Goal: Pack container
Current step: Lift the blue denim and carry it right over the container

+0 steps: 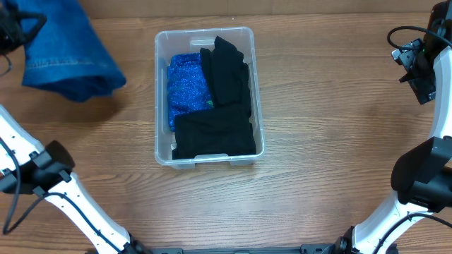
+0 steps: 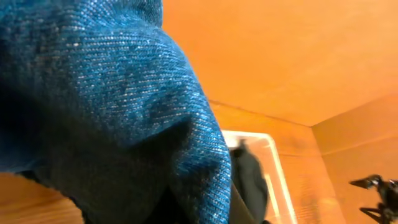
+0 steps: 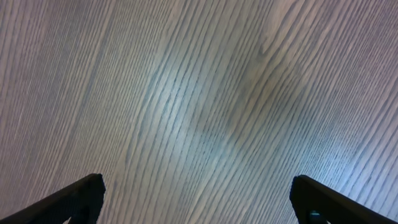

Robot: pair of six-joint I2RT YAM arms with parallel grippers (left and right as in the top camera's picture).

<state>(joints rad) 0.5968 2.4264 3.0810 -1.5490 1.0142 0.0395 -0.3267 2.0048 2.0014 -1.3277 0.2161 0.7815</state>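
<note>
The clear container (image 1: 162, 99) stands mid-table, holding a glittery blue cloth (image 1: 185, 85) on its left side and folded black garments (image 1: 224, 106) across the right and front. At the far left, my left gripper (image 1: 13, 29) is shut on a blue denim garment (image 1: 65, 51) that hangs from it above the table. In the left wrist view the denim garment (image 2: 106, 106) covers the left half of the frame and hides the fingers; the container (image 2: 275, 163) shows beyond it. My right gripper (image 3: 199, 194) is open over bare wood, and the overhead view places the right gripper (image 1: 418, 67) at the far right.
The wooden table (image 1: 332, 113) lies bare between the container and the right arm. The white arm links (image 1: 70, 197) rise from the front corners. The other arm's black tip (image 2: 376, 186) shows at the left wrist view's right edge.
</note>
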